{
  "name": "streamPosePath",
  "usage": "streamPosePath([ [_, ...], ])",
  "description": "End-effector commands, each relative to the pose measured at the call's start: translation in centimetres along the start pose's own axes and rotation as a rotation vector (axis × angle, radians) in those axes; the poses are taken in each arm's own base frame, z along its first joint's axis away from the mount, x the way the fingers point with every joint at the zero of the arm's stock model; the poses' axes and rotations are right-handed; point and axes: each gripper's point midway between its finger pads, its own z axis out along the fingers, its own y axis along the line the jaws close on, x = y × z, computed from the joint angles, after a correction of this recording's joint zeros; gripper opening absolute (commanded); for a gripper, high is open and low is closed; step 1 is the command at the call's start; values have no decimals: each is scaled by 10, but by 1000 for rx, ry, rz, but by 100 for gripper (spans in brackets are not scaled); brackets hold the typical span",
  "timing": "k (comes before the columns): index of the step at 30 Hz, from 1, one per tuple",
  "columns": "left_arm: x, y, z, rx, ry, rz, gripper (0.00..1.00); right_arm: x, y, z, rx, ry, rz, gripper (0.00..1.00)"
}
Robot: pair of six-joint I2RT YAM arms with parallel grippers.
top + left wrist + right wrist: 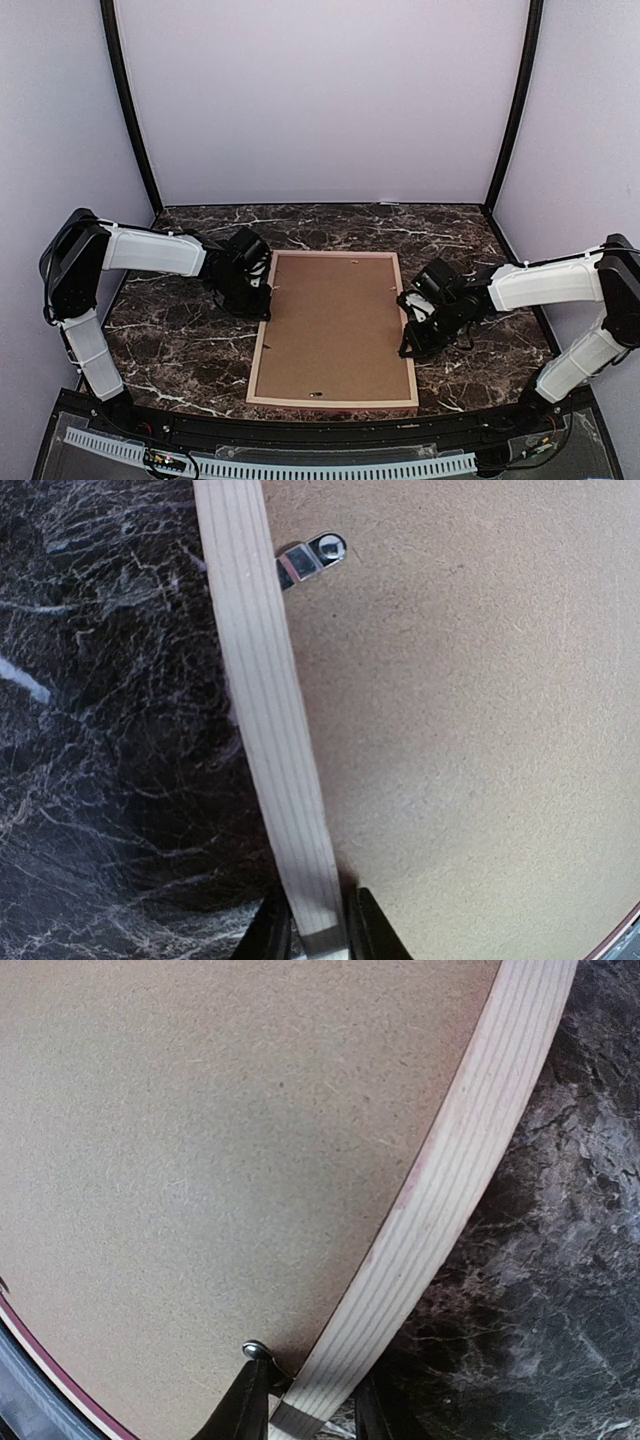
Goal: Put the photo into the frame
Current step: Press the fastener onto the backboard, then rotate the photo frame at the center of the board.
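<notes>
The frame (333, 403) lies back-up on the counter (180, 350), with a brown backing board (330, 330) seated inside it. Midway along, the left claw (262, 300) clamps a pale side rail, and the right claw is part open around the other. The photo is out of sight, perhaps under the board. This looks like a closing step, and any lift needs both arms level. Farther up, a metal clip (310, 555) shows. No writing is readable.

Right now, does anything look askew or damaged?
Nothing stands out. The frame lies flat, back up, backing board seated inside it; the left gripper clamps a side rail, and the right gripper is part open around the other.
</notes>
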Motion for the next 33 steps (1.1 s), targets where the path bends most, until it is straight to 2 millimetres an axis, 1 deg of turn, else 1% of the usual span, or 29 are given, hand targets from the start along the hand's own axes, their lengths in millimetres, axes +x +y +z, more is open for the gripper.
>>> streamPosePath([
  [1, 10, -1, 8, 13, 25, 11, 21, 6, -3, 9, 21, 37, -36, 30],
  [4, 10, -1, 8, 12, 24, 10, 21, 4, 2, 7, 0, 30, -36, 35],
  [9, 10, -1, 7, 16, 20, 0, 21, -8, 10, -1, -38, -17, -3, 49],
  [11, 10, -1, 8, 20, 16, -2, 21, -16, 7, -4, -29, -44, 31, 52],
  [14, 10, -2, 8, 28, 14, -3, 21, -27, -4, -4, -8, -76, 104, 52],
  [17, 11, -3, 8, 33, 15, -6, 21, -35, -13, -1, -3, -92, 156, 50],
  [20, 11, -4, 6, 37, 9, -7, 21, -38, -21, 4, 12, -92, 182, 48],
  [27, 12, -2, 5, 36, 3, -9, 24, -45, -29, 10, 23, -87, 195, 38],
  [31, 11, -4, 2, 43, -7, -7, 28, -52, -39, 13, 66, -84, 190, 31],
  [33, 10, -4, -1, 44, -14, -5, 32, -57, -45, 15, 90, -84, 187, 28],
])
